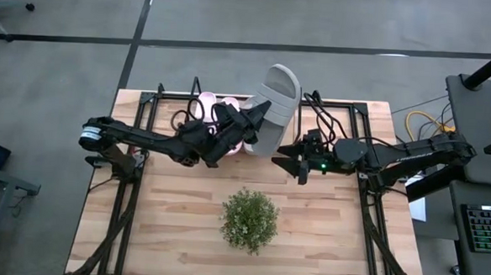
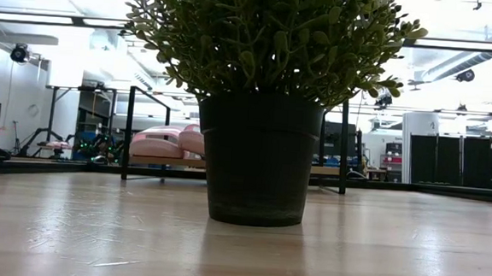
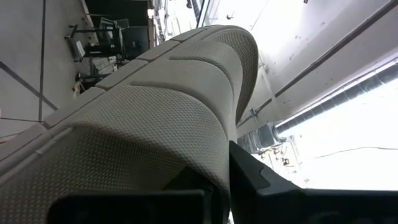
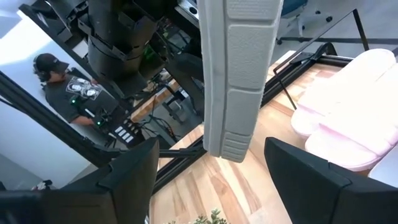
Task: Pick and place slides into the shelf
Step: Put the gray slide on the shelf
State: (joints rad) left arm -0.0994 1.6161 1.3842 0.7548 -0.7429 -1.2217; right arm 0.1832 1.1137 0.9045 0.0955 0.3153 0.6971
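My left gripper [image 1: 253,119] is shut on a grey slide [image 1: 277,105], which it holds in the air over the shelf [image 1: 347,118] at the table's far edge. The slide's textured strap and footbed fill the left and middle of the left wrist view. Two pale pink slides [image 1: 216,111] lie side by side on the shelf board and also show in the low view [image 2: 167,142]. My right gripper [image 1: 288,159] is open and hangs just near of the grey slide, touching nothing. In the right wrist view the slide [image 4: 231,81] stands on end between the open fingers' lines. A second grey slide is partly in view on the shelf, beside the pink ones. My left gripper holds the grey slide by its strap, coming level from the table's left. One finger [image 3: 261,183] lies against the outside of the strap; the other is hidden by the slide. The slide is lifted clear and stands nearly on end, its lower end [image 4: 227,146] above the board.
A bushy green plant in a dark pot [image 1: 250,219] stands at the middle of the table, near of both grippers, and blocks much of the low view [image 2: 258,156]. Black upright rails [image 2: 128,131] frame the shelf. A person [image 4: 62,87] shows beyond the table.
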